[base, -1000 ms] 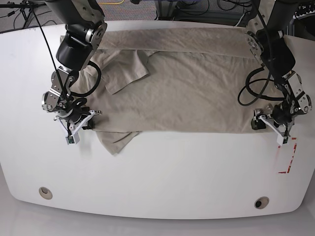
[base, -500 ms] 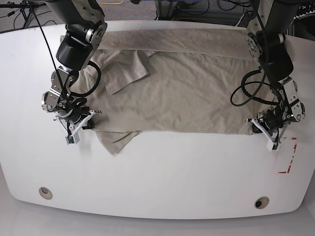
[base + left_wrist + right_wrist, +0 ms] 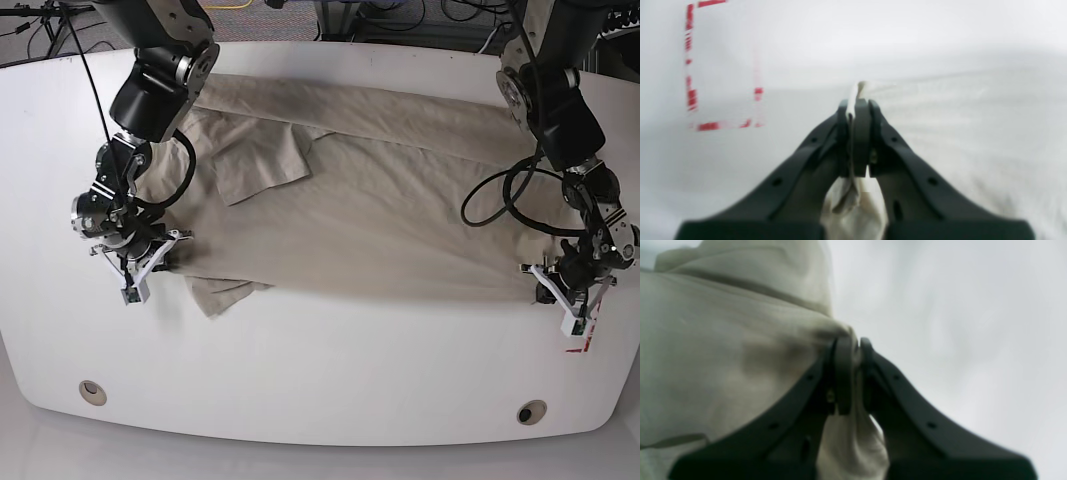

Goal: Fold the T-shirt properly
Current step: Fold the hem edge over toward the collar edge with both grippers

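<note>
Wrist views show T-shirt (image 3: 853, 200) pinched between fingers (image 3: 862, 133).

One T-shirt (image 3: 400, 210), one white table (image 3: 330, 370), two arms, two end effectors, left (image 3: 560, 298), right (image 3: 148, 268)

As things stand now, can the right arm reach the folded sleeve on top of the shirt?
Probably not freely: the right gripper is shut on the T-shirt edge, so it must let go first. The folded sleeve lies uncovered on that arm's side, nothing over it.
</note>
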